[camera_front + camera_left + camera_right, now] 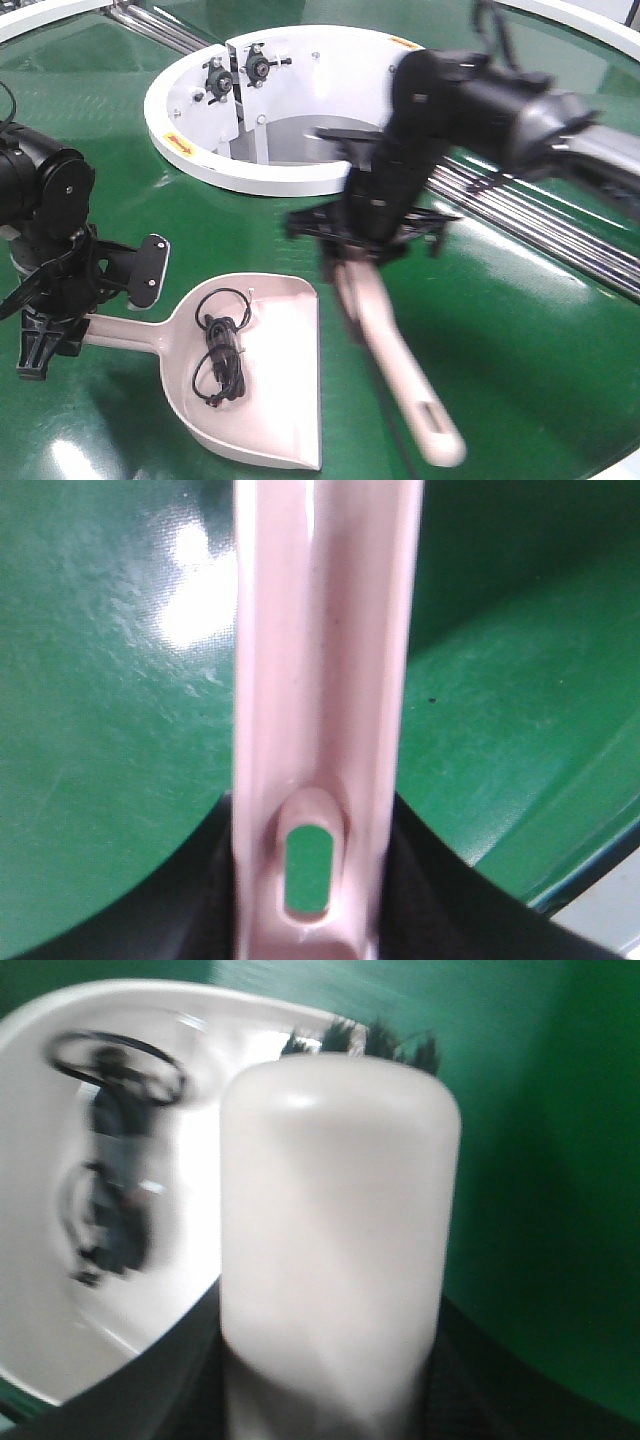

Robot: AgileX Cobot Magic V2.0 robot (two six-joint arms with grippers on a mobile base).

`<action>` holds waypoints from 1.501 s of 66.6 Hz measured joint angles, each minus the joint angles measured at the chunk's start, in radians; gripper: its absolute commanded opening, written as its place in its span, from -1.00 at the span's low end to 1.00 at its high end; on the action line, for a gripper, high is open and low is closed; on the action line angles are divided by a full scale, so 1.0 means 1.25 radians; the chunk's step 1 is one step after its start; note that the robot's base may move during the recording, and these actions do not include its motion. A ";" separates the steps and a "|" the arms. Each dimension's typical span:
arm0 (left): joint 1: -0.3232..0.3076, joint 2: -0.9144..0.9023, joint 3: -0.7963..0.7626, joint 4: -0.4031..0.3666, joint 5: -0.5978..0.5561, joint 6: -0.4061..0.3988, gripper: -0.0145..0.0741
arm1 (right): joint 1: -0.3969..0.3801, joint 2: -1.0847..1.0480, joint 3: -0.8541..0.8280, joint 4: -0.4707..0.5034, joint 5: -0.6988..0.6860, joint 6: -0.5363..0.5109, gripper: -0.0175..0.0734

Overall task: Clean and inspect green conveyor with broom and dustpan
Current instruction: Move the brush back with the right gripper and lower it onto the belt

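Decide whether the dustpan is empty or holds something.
Holds something: a coiled black cord lies inside the dustpan, visible in the front and right wrist views.

One dustpan (285, 405) (holding one cable (222, 350)), one broom (400, 370), one conveyor (520, 350).

The green conveyor tabletop (520, 360) is carrying the dustpan (285, 395), which is lying flat between the left end effector (85, 320) and the right end effector (365, 245).
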 measured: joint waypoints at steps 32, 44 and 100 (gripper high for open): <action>0.000 0.000 0.000 0.000 0.000 0.000 -0.73 | -0.164 -0.076 0.191 -0.086 -0.002 -0.083 -0.62; 0.000 0.000 0.000 0.000 0.000 0.000 -0.73 | -0.181 -0.041 0.193 -0.083 -0.012 -0.137 -0.62; 0.000 0.000 0.000 0.000 0.000 0.000 -0.73 | -0.182 0.083 0.192 -0.068 -0.123 -0.144 -0.62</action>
